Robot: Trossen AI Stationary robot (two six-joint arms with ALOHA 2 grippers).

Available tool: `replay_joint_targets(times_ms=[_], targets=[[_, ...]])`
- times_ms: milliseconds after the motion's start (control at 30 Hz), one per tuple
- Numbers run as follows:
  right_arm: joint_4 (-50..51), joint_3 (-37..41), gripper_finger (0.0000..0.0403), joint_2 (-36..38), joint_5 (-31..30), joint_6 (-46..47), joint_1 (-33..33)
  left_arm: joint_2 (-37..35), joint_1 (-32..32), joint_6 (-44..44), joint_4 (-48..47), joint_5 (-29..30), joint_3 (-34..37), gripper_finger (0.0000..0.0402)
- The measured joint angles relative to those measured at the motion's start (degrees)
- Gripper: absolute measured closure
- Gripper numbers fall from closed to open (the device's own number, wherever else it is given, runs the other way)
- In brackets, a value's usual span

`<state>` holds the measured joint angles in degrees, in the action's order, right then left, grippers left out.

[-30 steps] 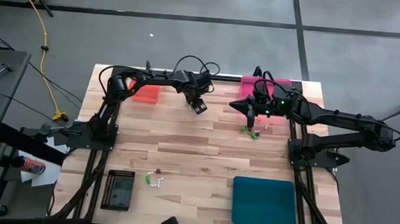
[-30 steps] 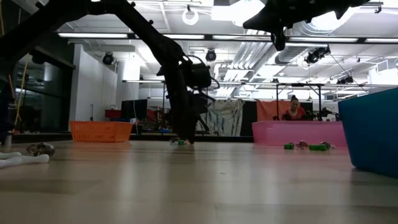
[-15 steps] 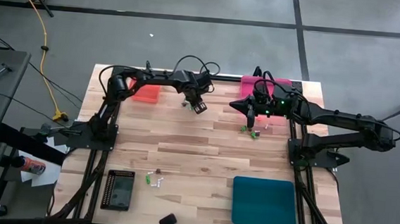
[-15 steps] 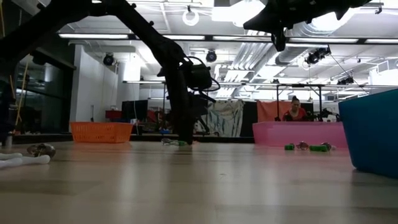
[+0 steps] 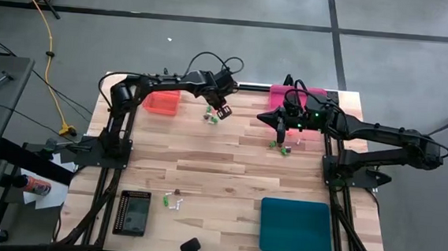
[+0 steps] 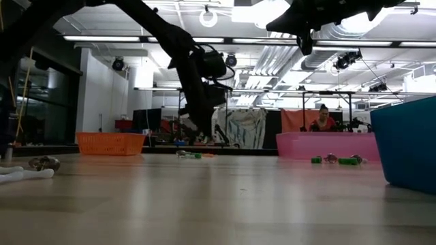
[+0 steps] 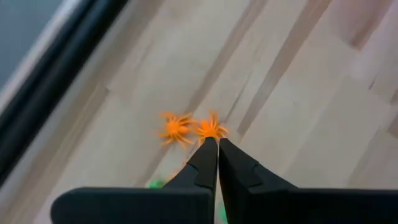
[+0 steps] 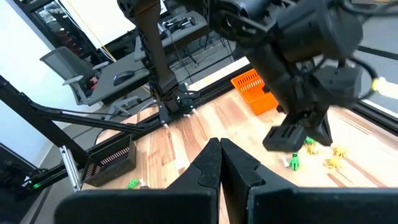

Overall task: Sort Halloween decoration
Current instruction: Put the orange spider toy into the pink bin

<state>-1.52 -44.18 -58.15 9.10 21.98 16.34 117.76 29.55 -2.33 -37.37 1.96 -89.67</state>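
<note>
Hovering left end effector [image 7: 217,142] pinched closed, empty, above orange spiders [image 7: 176,127]; right end effector [image 8: 220,145] closed, empty.

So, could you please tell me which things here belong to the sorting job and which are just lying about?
Job:
orange spiders
green trinkets
mixed trinkets
orange tray
pink tray
teal tray
black tray

Lying about:
yellow cable
can
</note>
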Motion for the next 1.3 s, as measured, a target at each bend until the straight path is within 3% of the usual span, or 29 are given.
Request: replay_joint_targets(times_ms=[267, 600, 767, 967, 1100, 1300], targets=[[0.0, 0.0, 0.0403, 0.0, 0.0, 0.0, 0.0, -4.0, -0.9, -0.6, -1.2, -5.2, 0.0, 0.0401], [0.0, 0.0, 0.0403, 0.0, 0.1, -1.5, 0.0, -8.8, -2.6, -1.9, -1.3, -5.0, -0.1, 0.0401], [0.0, 0.0, 0.0403, 0.0, 0.1, -1.9, 0.0, -8.8, -3.1, -1.9, -1.3, -2.9, -0.1, 0.0401], [0.0, 0.0, 0.0403, 0.0, 0.1, -1.4, 0.0, -8.2, -2.0, -3.5, 2.0, 5.5, 4.5, 0.0397], [0.0, 0.0, 0.0403, 0.0, 0.1, -1.0, 0.0, -8.2, 1.1, -8.0, 5.8, 2.6, 8.7, 0.0371], [0.0, 0.0, 0.0403, 0.0, 0.0, -0.8, 0.0, -5.5, 4.0, -9.6, 7.7, -0.6, 11.0, 0.0301]])
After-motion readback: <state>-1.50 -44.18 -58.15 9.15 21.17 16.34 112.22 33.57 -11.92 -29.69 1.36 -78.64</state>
